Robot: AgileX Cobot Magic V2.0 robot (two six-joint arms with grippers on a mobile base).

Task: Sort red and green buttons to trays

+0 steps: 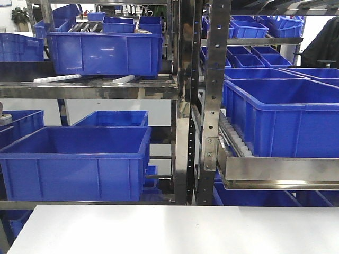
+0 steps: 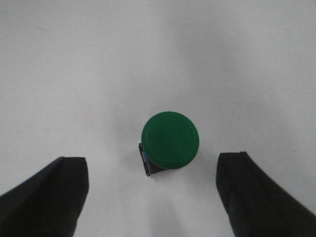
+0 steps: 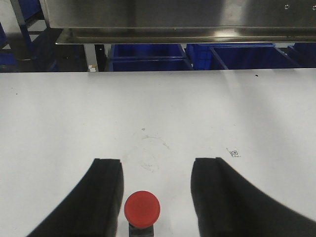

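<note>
In the left wrist view the green button stands upright on the white table, its dark switch body showing under the cap. My left gripper is open, its black fingers wide apart, the button just ahead of the gap. In the right wrist view the red button stands on the table between the fingers of my right gripper, close to the left finger. That gripper is open and not touching the button. The red and green trays are out of view.
The white table fills the front view's bottom edge. Behind it stands a steel rack with several deep blue crates. A steel shelf edge and a small printed marker show in the right wrist view.
</note>
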